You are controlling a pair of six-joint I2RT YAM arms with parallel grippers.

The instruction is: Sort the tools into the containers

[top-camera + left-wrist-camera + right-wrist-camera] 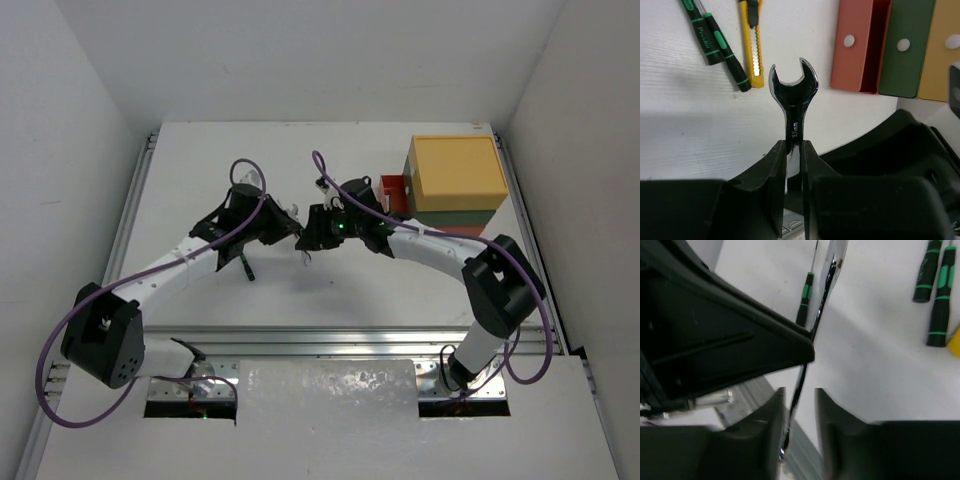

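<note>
My left gripper (794,145) is shut on the shank of a silver wrench (793,95), whose open end points away from me, above the table. My right gripper (799,392) faces it. Its fingers straddle the other end of the same wrench (827,285), which lies close to the left finger with a gap on the right. The two grippers meet at mid-table (302,238). Two black-and-green screwdrivers (715,45) and a yellow utility knife (752,42) lie on the table beyond. The containers stand stacked at the right: yellow (455,172), green (470,217), red-orange (393,194).
The red-orange drawer sticks out to the left of the stack, near my right arm's wrist. Another screwdriver (804,297) lies under the left arm (243,265). White walls enclose the table on three sides. A metal rail (330,345) runs along the near edge.
</note>
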